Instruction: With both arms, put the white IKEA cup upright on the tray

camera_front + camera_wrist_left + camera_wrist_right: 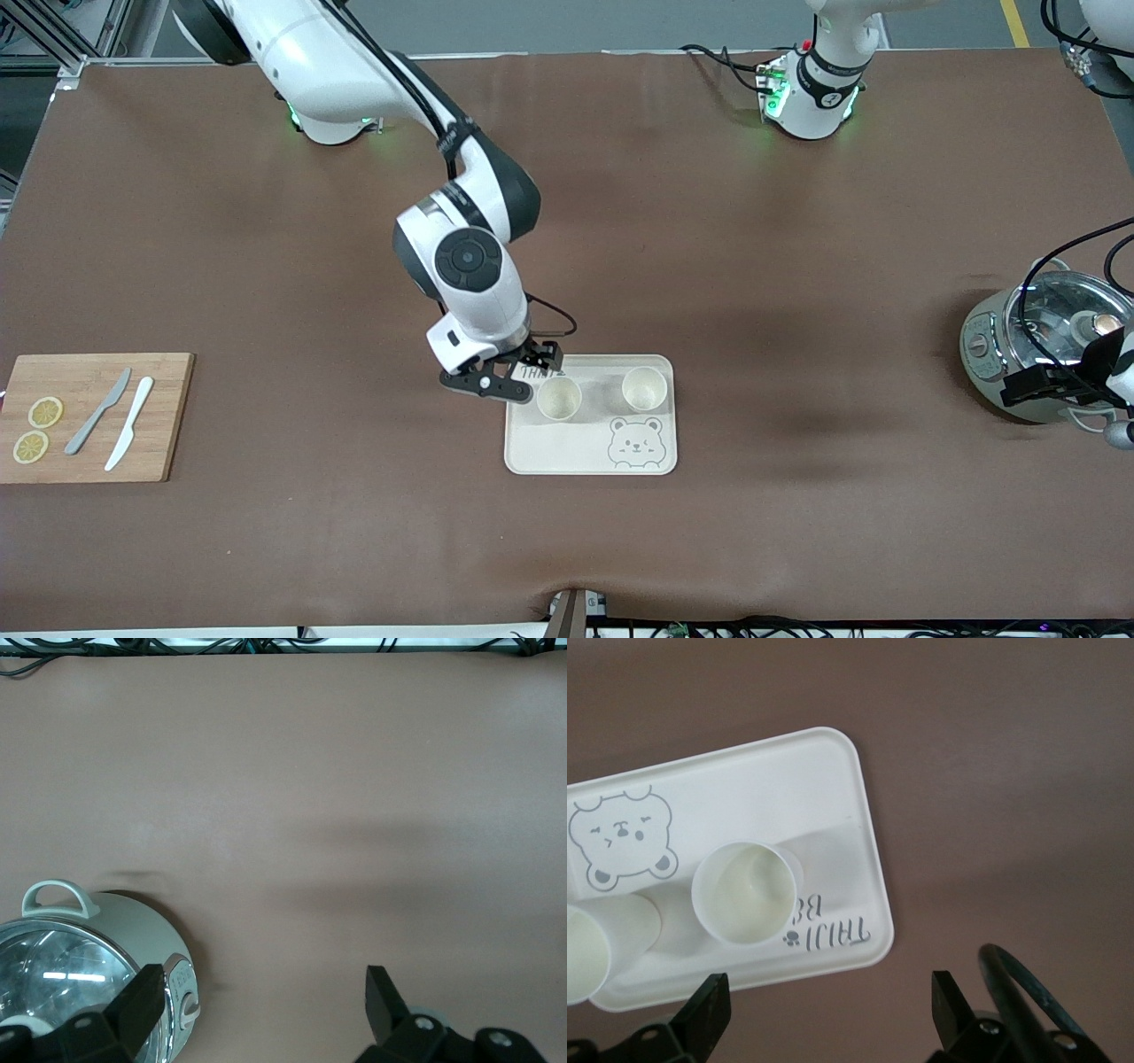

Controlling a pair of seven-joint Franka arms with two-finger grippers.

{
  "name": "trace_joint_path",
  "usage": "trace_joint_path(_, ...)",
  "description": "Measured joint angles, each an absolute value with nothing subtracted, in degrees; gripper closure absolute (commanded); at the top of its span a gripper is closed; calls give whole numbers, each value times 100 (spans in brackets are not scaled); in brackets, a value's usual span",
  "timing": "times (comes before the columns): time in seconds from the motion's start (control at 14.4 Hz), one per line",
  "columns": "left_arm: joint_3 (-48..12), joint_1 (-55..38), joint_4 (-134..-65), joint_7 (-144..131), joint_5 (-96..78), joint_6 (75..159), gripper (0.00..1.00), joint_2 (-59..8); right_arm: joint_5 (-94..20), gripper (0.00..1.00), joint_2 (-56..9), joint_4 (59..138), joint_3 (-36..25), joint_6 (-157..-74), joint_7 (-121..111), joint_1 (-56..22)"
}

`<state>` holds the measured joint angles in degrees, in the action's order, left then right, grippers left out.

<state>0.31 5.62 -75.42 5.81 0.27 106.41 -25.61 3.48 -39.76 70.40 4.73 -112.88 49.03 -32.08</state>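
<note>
The cream tray [567,443] with the bear drawing lies mid-table. Two white cups stand upright on it with their mouths up, one [559,398] toward the right arm's end and one [644,387] toward the left arm's end. My right gripper [508,372] is open and empty, over the table just off the lettered edge of the tray, beside the first cup. The right wrist view shows the tray [762,788], that cup [741,893], part of the second cup [585,948] and the open right gripper [830,1005]. My left gripper [1059,383] waits open and empty by the pot; it also shows in the left wrist view [263,1001].
A grey pot with a glass lid [1036,350] stands at the left arm's end of the table and shows in the left wrist view [80,966]. A wooden cutting board [164,416] with two lemon slices and two knives lies at the right arm's end.
</note>
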Motion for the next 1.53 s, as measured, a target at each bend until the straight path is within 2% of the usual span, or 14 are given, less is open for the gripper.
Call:
trace_joint_path(0.42, 30, 681, -7538, 901, -68, 10640, 0, -2559, 352, 0, -2334, 8034, 417, -10086, 4124, -2923)
trace_joint_path(0.7, 13, 669, -7537, 624, -149, 10639, 0, -2558, 320, 0, -1325, 8493, 396, -9137, 2814, -2113)
trace_joint_path(0.9, 9, 655, -7540, 603, -150, 10639, 0, -2559, 223, 0, -743, 8782, 378, -8738, 1457, -1175)
trace_joint_path(1.25, 17, 675, -7540, 603, -150, 10637, 0, -2559, -2, 0, -551, 9123, 347, -8837, -410, 328)
trace_joint_path(1.53, 8, 568, -7540, 423, -150, 10629, 0, -2559, -9, 0, -649, 9265, 348, -9222, -851, 650)
